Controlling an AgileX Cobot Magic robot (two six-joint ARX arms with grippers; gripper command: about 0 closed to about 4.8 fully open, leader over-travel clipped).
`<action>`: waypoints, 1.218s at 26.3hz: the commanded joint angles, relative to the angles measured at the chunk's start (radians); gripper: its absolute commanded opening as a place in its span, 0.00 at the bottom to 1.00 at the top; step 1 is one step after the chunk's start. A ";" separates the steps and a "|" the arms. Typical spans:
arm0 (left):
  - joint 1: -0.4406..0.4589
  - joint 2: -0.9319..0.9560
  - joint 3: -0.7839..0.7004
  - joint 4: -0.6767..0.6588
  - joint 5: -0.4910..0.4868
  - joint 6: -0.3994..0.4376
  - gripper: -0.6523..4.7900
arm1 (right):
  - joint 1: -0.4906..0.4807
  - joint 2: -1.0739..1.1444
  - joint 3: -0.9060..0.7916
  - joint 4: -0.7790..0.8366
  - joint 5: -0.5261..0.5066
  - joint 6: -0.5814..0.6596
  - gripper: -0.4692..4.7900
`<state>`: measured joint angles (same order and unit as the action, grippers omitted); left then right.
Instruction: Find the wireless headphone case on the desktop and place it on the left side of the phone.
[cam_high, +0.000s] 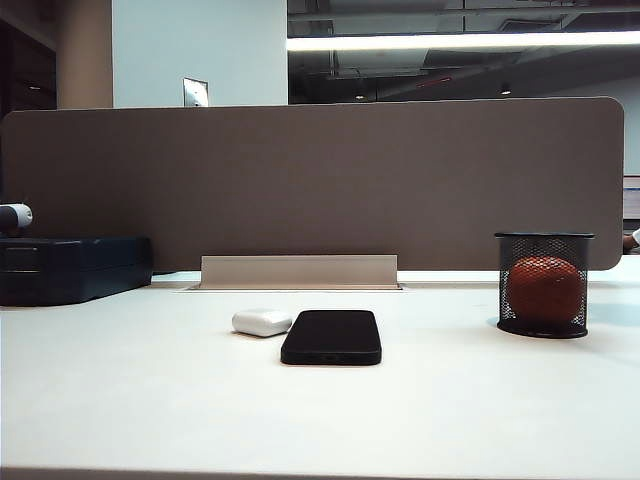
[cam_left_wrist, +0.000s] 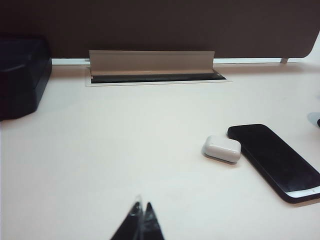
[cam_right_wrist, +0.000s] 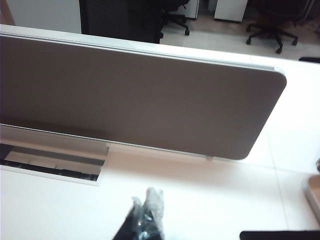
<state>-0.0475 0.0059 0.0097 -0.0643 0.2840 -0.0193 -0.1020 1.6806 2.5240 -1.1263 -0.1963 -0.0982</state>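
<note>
The wireless headphone case (cam_high: 262, 322) lay touching the phone (cam_high: 332, 337) on its left; left gripper (cam_left_wrist: 141, 209) and right gripper (cam_right_wrist: 148, 202) were closed, holding nothing.

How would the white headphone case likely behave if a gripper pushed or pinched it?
The wireless headphone case looks glossy and rounded, so it may slip from a pinch. Lying flat on the desktop, it would probably slide rather than roll or tip. It sits close beside the phone, so a rightward push might nudge that.

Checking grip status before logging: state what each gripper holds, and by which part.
Nothing is held. The left gripper and right gripper are both shut on nothing above the desktop; the wireless headphone case lies free beside the phone.
</note>
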 joint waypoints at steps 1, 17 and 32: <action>-0.001 0.000 0.003 0.014 -0.043 -0.006 0.11 | -0.008 -0.020 -0.075 0.025 -0.008 0.021 0.08; -0.001 0.001 0.003 0.014 -0.137 -0.022 0.11 | -0.030 -0.302 -0.653 0.232 -0.035 0.016 0.08; -0.001 0.001 0.003 0.014 -0.217 -0.022 0.11 | -0.055 -0.857 -1.542 0.710 -0.138 0.055 0.08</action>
<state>-0.0475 0.0059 0.0101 -0.0647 0.0700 -0.0418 -0.1562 0.8455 1.0168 -0.4801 -0.3168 -0.0700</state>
